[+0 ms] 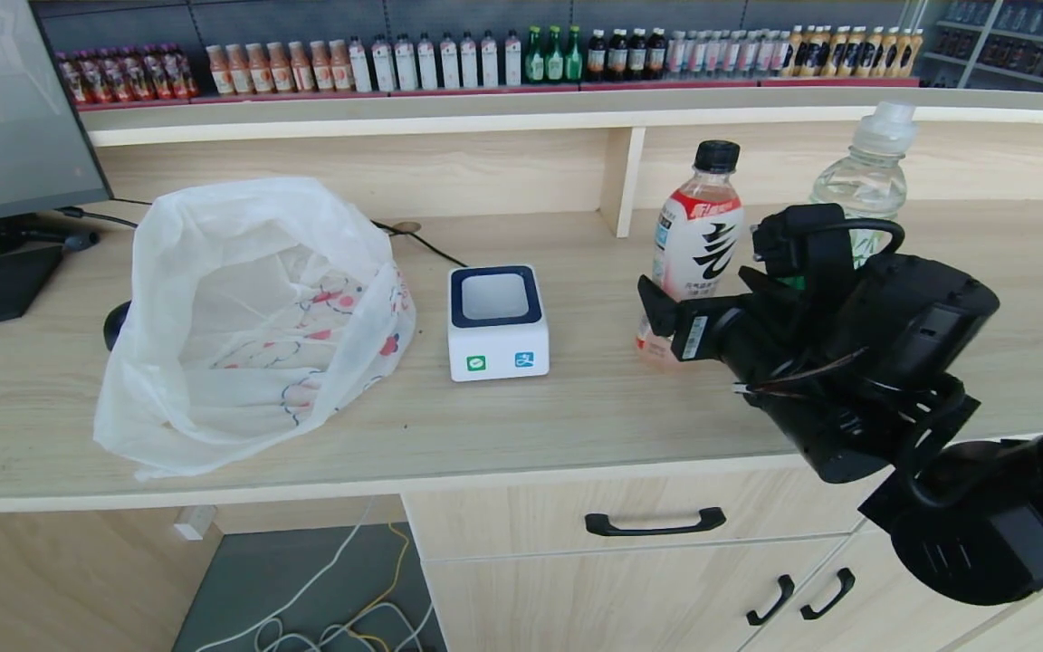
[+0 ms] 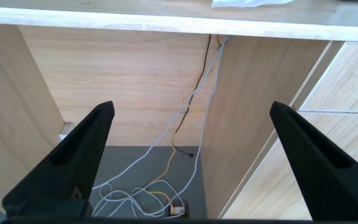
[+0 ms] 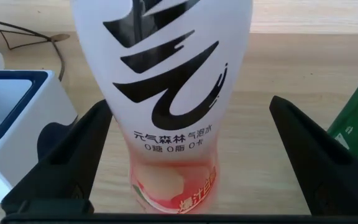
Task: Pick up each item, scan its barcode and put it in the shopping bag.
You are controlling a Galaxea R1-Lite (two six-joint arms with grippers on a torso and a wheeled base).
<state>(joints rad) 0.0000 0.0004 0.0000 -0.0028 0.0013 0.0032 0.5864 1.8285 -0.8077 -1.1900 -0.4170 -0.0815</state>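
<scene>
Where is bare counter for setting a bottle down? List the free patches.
Free: front strip of counter before bag and scanner; the gap between scanner and pink bottle. Crowded: the pink bottle, right pincer open around it, clear bottle behind.

Background fixtures
Monitor (image 1: pixel 14 109) at worktop's (image 1: pixel 648 407) left edge; drinks shelf (image 1: pixel 485 91) beyond back edge; drawers (image 1: pixel 630 543) below front edge; cables (image 2: pixel 135 202) on floor.

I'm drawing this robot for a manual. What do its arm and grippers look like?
The right arm is matte black with rounded housings, a looping black cable and a white label. The left gripper and right gripper each have two black wedge-shaped fingers.
</scene>
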